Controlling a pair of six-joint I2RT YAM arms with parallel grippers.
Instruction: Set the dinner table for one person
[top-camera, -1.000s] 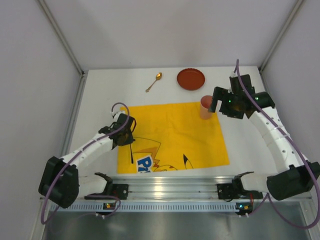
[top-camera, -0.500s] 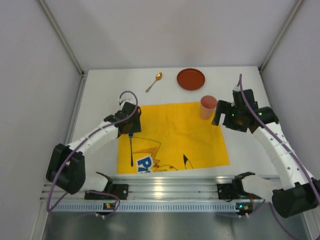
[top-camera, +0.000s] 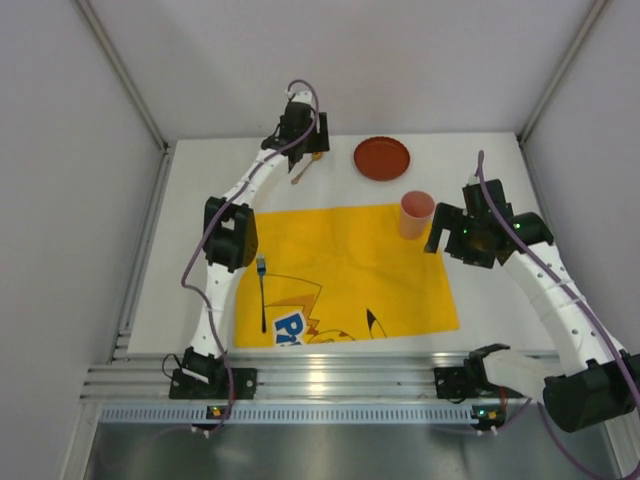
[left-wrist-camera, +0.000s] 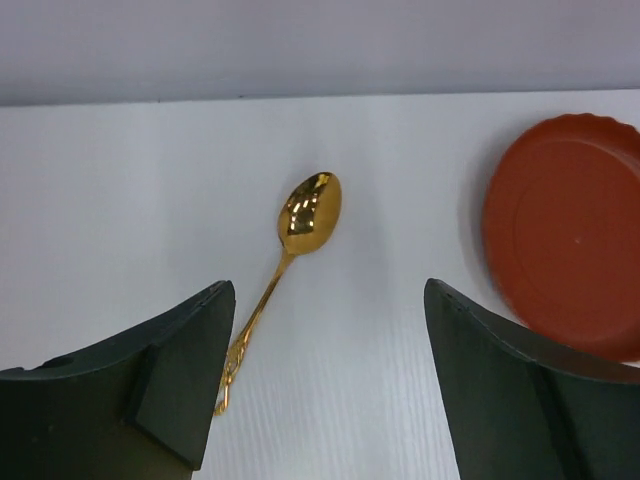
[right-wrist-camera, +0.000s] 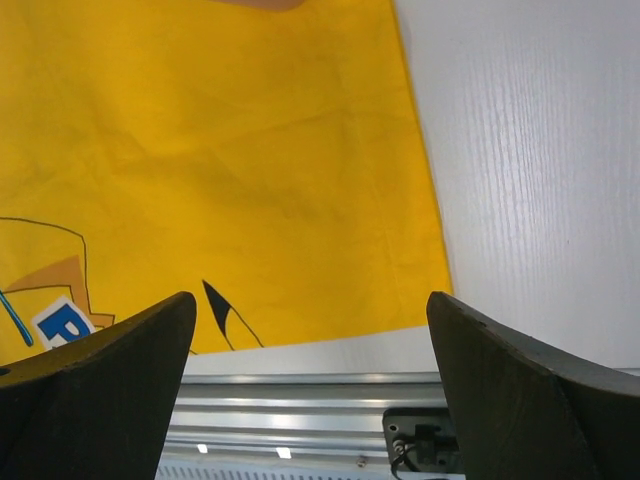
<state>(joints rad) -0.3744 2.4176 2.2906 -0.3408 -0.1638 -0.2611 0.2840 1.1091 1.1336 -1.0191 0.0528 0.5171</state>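
On the white dinner table (top-camera: 190, 250) lies a yellow printed cloth (top-camera: 350, 265). A dark fork (top-camera: 262, 292) rests along the cloth's left edge, and a pink cup (top-camera: 415, 213) stands on its far right corner. At the back lie a gold spoon (left-wrist-camera: 308, 212) and a red plate (left-wrist-camera: 565, 235). My left gripper (left-wrist-camera: 328, 300) hovers open over the spoon's handle end, the handle close to its left finger, nothing held. In the top view that left gripper (top-camera: 303, 148) covers part of the spoon. My right gripper (top-camera: 455, 235) is open and empty just right of the cup.
A ribbed aluminium rail (right-wrist-camera: 300, 400) runs along the table's near edge, below the cloth (right-wrist-camera: 220, 150). Grey walls close in the back and both sides. The red plate (top-camera: 381, 158) sits just right of the left gripper.
My left gripper opened, left the fork on the cloth's left edge, and the arm swung to the far back over the spoon. The right gripper drew back slightly from the cup.
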